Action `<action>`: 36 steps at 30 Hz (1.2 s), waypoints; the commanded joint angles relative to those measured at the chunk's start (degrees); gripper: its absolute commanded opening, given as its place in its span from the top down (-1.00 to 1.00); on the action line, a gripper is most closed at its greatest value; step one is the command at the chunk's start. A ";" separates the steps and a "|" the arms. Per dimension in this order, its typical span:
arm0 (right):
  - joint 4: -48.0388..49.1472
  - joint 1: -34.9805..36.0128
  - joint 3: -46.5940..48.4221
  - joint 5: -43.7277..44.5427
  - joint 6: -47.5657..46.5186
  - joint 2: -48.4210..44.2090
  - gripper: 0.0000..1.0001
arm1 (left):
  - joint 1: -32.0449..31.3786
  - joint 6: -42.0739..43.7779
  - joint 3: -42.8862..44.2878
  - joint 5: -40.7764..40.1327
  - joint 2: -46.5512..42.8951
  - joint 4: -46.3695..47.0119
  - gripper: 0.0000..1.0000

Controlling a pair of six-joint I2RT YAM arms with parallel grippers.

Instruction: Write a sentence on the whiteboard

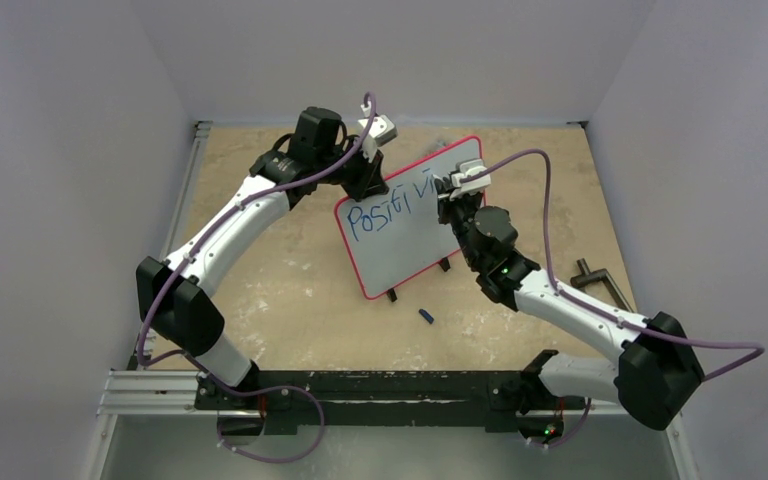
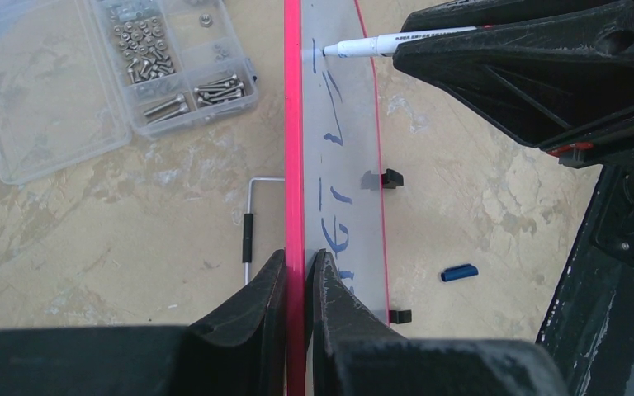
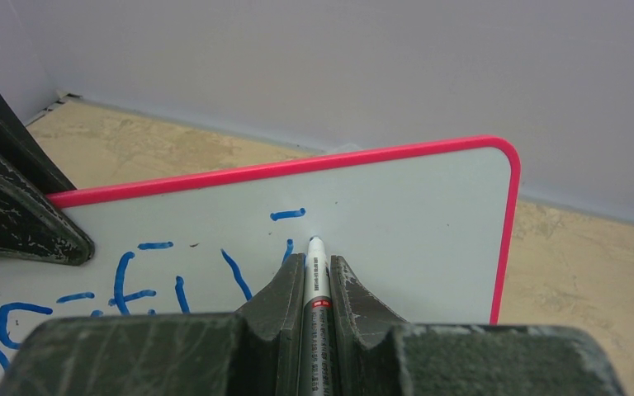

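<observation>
The whiteboard stands upright on the table, tilted, with blue letters across its upper left. My left gripper is shut on its top red frame, one finger on each side of the edge. In my right gripper, which is shut, sits a white marker. The marker's blue tip touches the white surface just right of the last stroke. From the left wrist view the marker meets the board near its far end.
A clear plastic box of screws and a bent wire stand are behind the board. A blue marker cap lies in front of it. A black clamp rests at the right. Two black clip feet prop the board.
</observation>
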 commanded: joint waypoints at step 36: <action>2.16 -3.38 3.07 1.90 -0.86 0.52 1.00 | -1.93 6.45 -2.61 -3.83 0.87 -7.94 1.00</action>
